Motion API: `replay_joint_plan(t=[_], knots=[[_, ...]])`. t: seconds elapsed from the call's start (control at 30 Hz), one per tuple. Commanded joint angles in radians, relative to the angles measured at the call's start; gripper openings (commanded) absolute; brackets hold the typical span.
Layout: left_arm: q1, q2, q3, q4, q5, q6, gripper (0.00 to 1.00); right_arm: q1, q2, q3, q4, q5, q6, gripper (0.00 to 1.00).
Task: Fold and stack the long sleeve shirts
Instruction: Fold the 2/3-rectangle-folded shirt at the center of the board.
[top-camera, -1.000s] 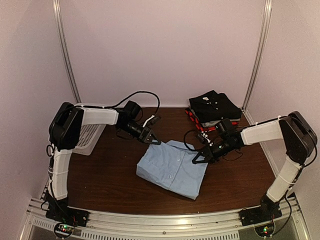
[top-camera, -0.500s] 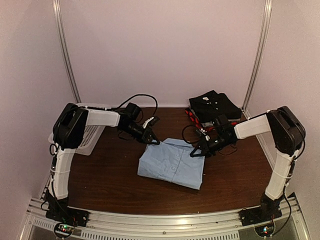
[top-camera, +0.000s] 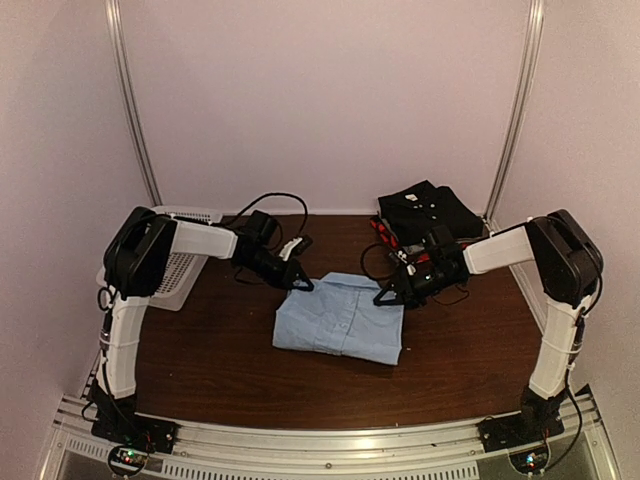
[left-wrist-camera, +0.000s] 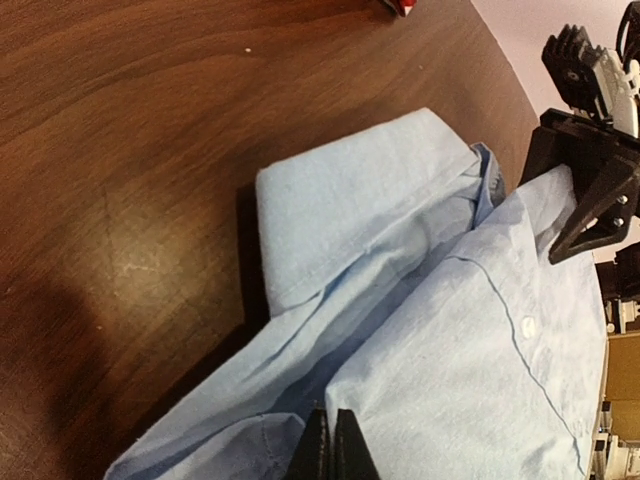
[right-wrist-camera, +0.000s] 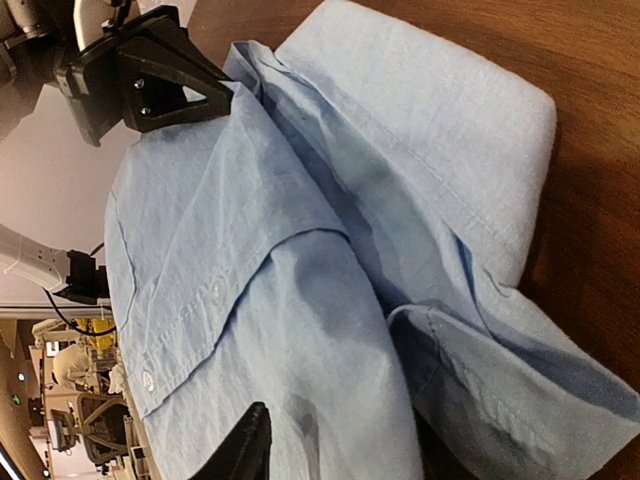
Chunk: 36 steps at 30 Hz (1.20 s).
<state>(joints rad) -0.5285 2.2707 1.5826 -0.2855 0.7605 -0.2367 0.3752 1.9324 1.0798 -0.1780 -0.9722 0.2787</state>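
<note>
The right arm has drawn in toward 12 o'clock over the last second. The light blue shirt (top-camera: 340, 322) has come with it and now lies squarer to the near edge.

From above, I see it folded in the middle of the tabletop (top-camera: 210, 370), its long axis running roughly 9 to 3. My left pincer (top-camera: 301, 284) is on its 11 o'clock corner and my right pincer (top-camera: 384, 298) on its 1 o'clock corner. The stack of folded shirts (top-camera: 428, 213), black on top with red plaid below, stands at 1 o'clock from the blue one, near but apart. The right arm is the nearer, so I judge the carry goes that way. A white mesh basket (top-camera: 178, 268) sits out at 9 o'clock, and pale walls (top-camera: 330, 100) close in behind.

On the left wrist camera, the left pincer (left-wrist-camera: 330, 445) is clamped tight on the cloth below the collar. Bare dark wood lies toward 10 o'clock.

On the right wrist camera only one finger (right-wrist-camera: 248, 448) shows plainly. The jaws stand parted astride a loose fold, which I judge unclamped. The left pincer (right-wrist-camera: 160, 85) is at 11 o'clock.
</note>
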Motion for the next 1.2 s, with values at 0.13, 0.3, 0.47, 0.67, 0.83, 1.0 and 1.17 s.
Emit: replay_joint_plan(t=[0.13,0.3,0.47,0.67,0.83,1.0,1.17], knots=[[0.025,-0.086,-0.059,0.167,-0.065,-0.066,0.00,-0.007,-0.051,-0.066,0.138,-0.044,0.075,0.53],[0.025,-0.108,-0.074,0.205,-0.060,-0.078,0.00,-0.006,-0.061,-0.080,0.171,-0.053,0.093,0.37],[0.025,-0.149,-0.096,0.230,-0.063,-0.077,0.00,-0.008,-0.090,-0.074,0.175,-0.055,0.107,0.09],[0.033,-0.187,-0.105,0.231,-0.083,-0.072,0.00,-0.011,-0.116,-0.028,0.145,-0.052,0.104,0.02],[0.042,-0.200,-0.105,0.240,-0.122,-0.064,0.00,-0.025,-0.105,0.012,0.111,-0.042,0.091,0.03],[0.043,-0.164,-0.074,0.249,-0.150,-0.051,0.00,-0.048,-0.042,0.045,0.083,-0.026,0.060,0.07],[0.042,-0.111,-0.041,0.226,-0.189,-0.038,0.00,-0.053,0.038,0.095,0.071,-0.013,0.037,0.15]])
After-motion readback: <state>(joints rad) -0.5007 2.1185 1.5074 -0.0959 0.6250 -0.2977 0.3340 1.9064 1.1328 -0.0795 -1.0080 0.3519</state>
